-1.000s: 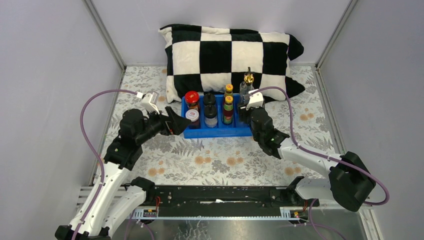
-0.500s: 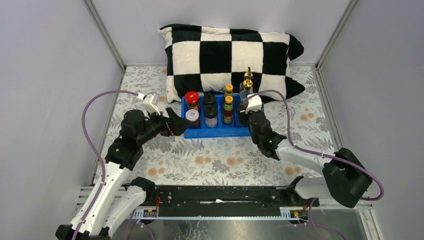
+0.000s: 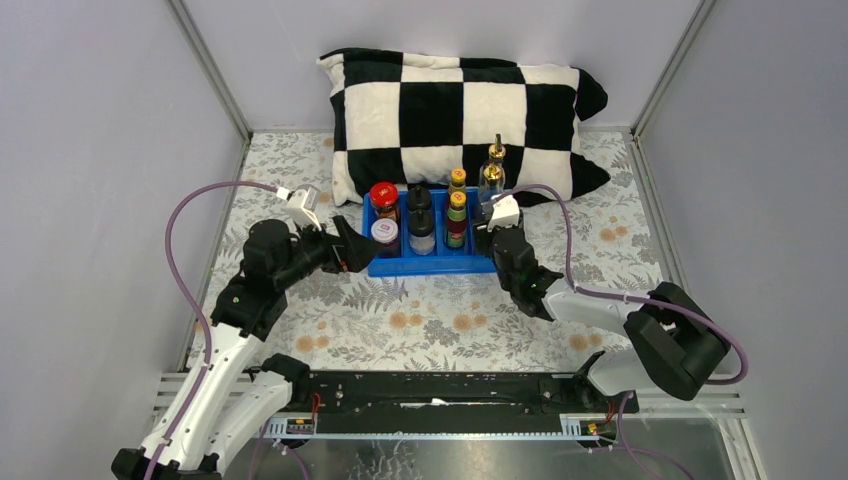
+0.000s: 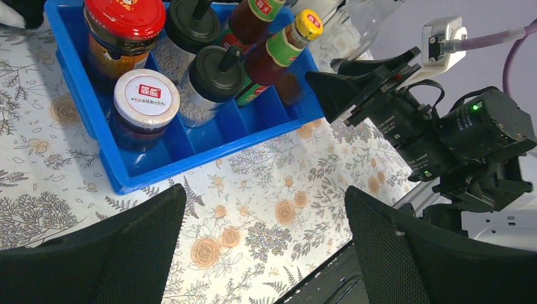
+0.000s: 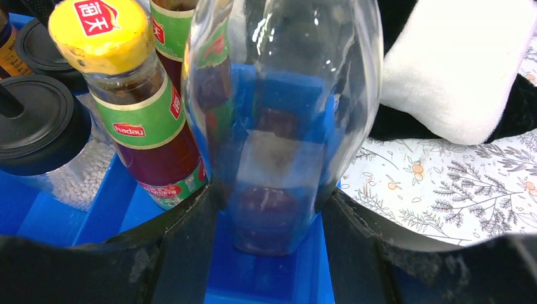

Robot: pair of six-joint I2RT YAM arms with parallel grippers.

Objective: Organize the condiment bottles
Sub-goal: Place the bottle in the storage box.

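Blue tray (image 3: 430,266) holds four jars (image 3: 384,195), two yellow-capped bottles (image 3: 457,201), one glass bottle (image 3: 491,176).

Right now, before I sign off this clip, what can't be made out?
Right wrist view: the glass bottle between the right gripper jaws loses its neck and spout at the top edge; anything behind it is blurred by the glass.
Top view: that bottle's base is hidden by the right gripper; the red-lidded jar label is too small to read.
Left wrist view: the rear sauce bottle has its cap cut off by the top edge.
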